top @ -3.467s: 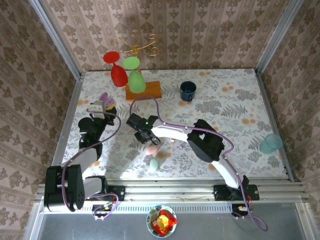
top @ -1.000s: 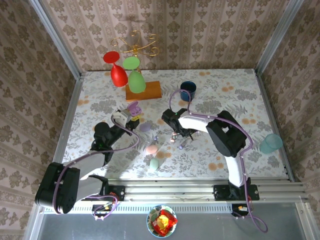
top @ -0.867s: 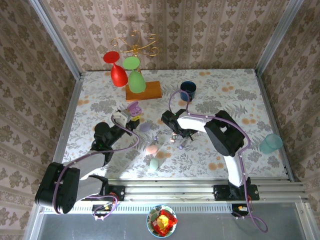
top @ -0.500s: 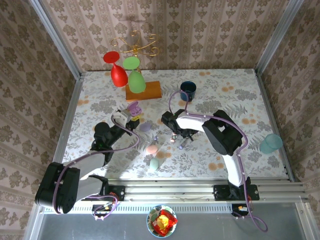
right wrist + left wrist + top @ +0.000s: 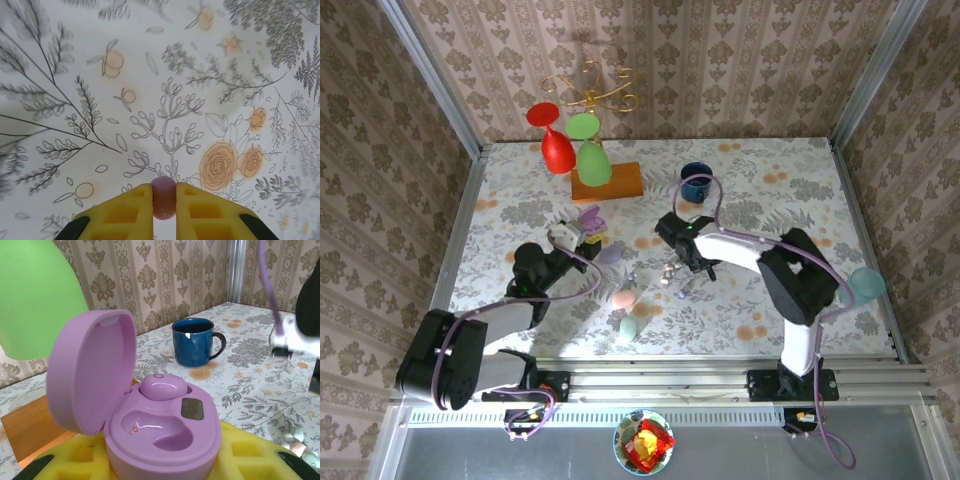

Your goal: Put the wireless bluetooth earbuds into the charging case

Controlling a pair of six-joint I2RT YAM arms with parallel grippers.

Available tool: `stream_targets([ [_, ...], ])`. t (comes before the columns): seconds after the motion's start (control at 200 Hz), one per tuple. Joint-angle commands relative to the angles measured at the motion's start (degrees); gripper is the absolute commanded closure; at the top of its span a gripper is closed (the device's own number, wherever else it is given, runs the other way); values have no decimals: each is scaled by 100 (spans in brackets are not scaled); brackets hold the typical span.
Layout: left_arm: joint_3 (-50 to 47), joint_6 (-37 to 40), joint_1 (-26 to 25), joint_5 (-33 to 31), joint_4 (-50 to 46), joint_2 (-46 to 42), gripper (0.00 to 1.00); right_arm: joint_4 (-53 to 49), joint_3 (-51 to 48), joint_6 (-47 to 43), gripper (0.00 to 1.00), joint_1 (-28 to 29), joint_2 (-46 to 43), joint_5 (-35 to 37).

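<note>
Item 1, left gripper [image 5: 582, 232]: clenched; open lilac charging case [image 5: 165, 435] being held upright between yellow pads, lid standing open. 1 seated earbud [image 5: 162, 387] being carried in far socket; near socket [image 5: 160, 429] vacant. Dark patch [image 5: 192, 408] on case: no legible writing being shown.
Item 2, loose earbuds [image 5: 670, 276]: lying on table mid-scene, near right gripper.
Item 3, right gripper [image 5: 164, 201]: clamped; 1 pink earbud [image 5: 163, 192] being pinched at fingertips above tablecloth.
Handling, judged: tiny, light, rigid, glossy, slip-prone; best being taken across widest body, gentle pinch.
Brands: none being read.
</note>
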Motion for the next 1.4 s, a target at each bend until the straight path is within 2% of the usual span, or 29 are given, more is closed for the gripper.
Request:
stream_targets([
  [0.0, 134, 342, -181, 333, 511, 150, 68, 882, -329, 24, 85, -101, -704, -713],
  [0.085, 121, 448, -250, 583, 866, 365, 68, 1489, -680, -32, 85, -232, -1234, -1320],
  [0.205, 216, 379, -314, 899, 1276, 673, 68, 2444, -1262, -9, 85, -488, -1949, -2552],
  [0.36, 458, 508, -499, 920, 1337, 967, 69, 3564, -1887, 444, 85, -915, -2649, -4085],
  [0.56, 698, 642, -824, 435, 1358, 1302, 70, 4694, -2245, 1364, 83, -1249, -2792, -5445],
  [0.74, 915, 621, -1022, 346, 1359, 1572, 70, 5612, -2335, 1853, 82, -1223, -2663, -6179],
  [0.855, 990, 711, -1150, 337, 1367, 1732, 70, 5949, -2340, 1920, 82, -1052, -2617, -6236],
  [1.005, 1065, 584, -1201, 327, 1406, 1850, 72, 5852, -2250, 1893, 83, -880, -2603, -6048],
  [1.18, 1114, 268, -1201, 471, 1399, 1861, 72, 5713, -2254, 1696, 83, -857, -2580, -6152],
  [1.395, 1057, -186, -1201, 468, 1382, 1750, 72, 4419, -2352, 1634, 86, -1124, -2450, -5098],
])
